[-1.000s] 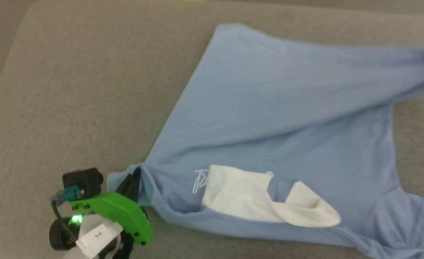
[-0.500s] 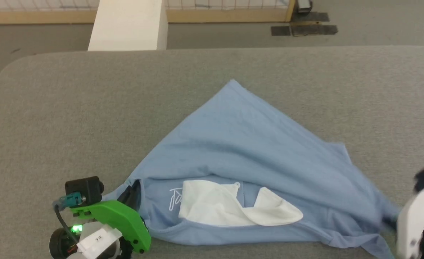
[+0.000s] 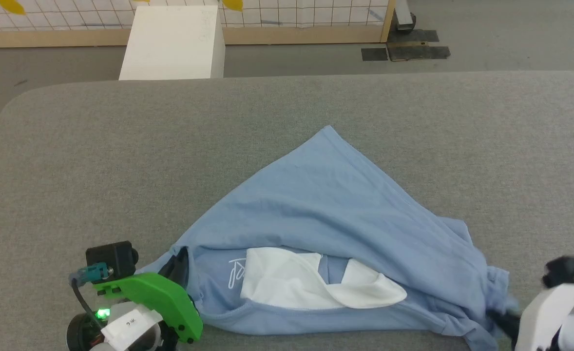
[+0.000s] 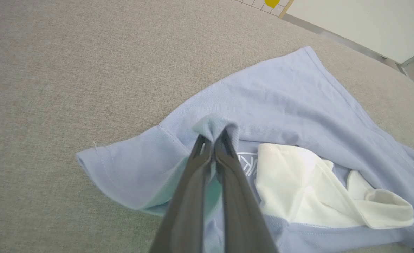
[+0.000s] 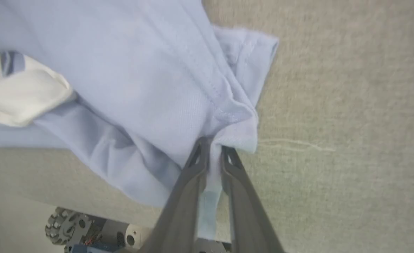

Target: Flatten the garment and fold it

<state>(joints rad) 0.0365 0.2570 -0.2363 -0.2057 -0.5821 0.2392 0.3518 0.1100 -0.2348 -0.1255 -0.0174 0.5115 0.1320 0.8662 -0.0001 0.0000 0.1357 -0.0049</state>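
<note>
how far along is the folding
Done: nothing folded yet; the garment lies bunched in a rough triangle, white lining showing. In hand: the left claw pinches one corner; the right claw has cloth between its fingers, grip unclear. Left: spread it flat, then every fold.

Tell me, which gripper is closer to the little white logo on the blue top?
Left. The left gripper pinches the blue top right beside the white logo; the right gripper grips its far corner, beyond the white lining.
</note>
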